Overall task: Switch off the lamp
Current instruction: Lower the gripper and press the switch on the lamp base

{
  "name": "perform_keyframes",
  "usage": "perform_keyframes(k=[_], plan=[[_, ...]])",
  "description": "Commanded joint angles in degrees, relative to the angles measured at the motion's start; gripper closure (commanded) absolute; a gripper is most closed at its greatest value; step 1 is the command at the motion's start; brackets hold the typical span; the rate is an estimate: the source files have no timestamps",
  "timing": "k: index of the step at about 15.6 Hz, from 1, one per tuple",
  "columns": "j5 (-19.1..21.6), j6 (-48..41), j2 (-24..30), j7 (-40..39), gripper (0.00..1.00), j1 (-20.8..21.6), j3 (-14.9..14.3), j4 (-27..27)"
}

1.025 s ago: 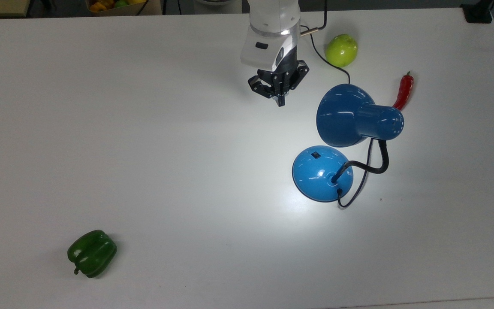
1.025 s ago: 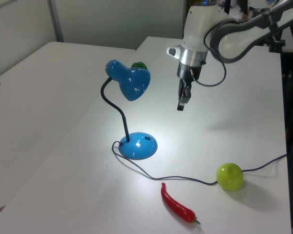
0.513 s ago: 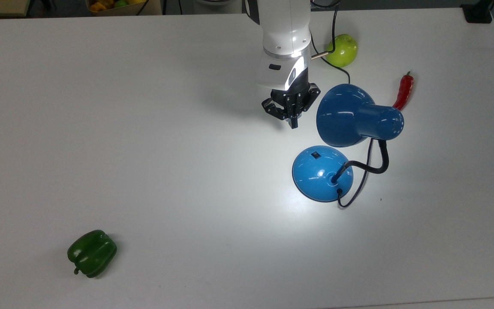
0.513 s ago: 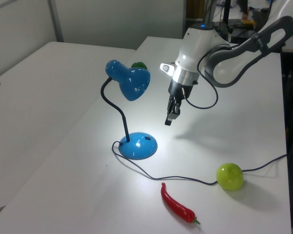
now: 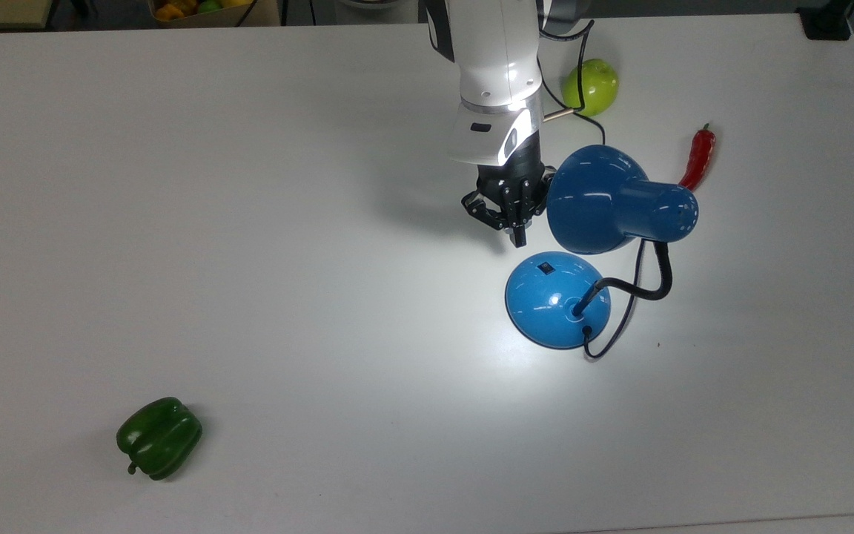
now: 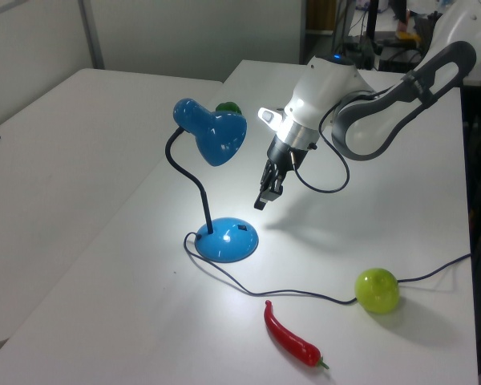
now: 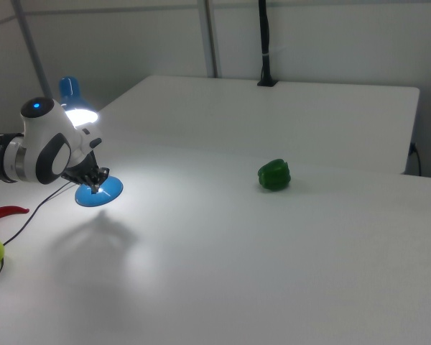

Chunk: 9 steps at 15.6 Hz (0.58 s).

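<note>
Lamp-switching was the step in hand, and the black two-finger gripper (image 5: 519, 236) hung with its fingers drawn together to a single narrow tip and nothing held between them. In the top view that tip sat just short of the blue desk lamp's round domed base (image 5: 557, 300), above the desk and apart from the small black switch (image 5: 545, 268) on the dome's near slope. The cone-shaped blue shade (image 5: 596, 199) looked right beside the gripper's body from above, but the left view showed them clearly apart. The lamp was lit, throwing a bright pool on the white desk (image 5: 286, 297); it stood toward the desk edge where the red chili pepper (image 5: 698, 158) and the green apple (image 5: 589, 86) lay, its black cord (image 6: 305, 293) trailing between them.

To do this well, I judged the tip should come down onto the switch nearly straight and press it briefly, keeping the wrist clear of the shade so the black gooseneck (image 5: 646, 285) was not shoved aside. A sideways push would likely slide the light base rather than trip the switch. The green bell pepper (image 5: 159, 437) lay well apart, near the opposite corner.
</note>
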<state>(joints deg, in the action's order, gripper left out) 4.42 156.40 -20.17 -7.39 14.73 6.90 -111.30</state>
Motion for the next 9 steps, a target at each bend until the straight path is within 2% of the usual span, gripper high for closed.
perform_keyframes(k=[1,9], plan=[[1.03,3.21,-1.80,0.80,1.00,1.44,-0.13,0.82],[1.03,6.98,-4.53,0.80,1.00,2.32,-0.13,2.66]])
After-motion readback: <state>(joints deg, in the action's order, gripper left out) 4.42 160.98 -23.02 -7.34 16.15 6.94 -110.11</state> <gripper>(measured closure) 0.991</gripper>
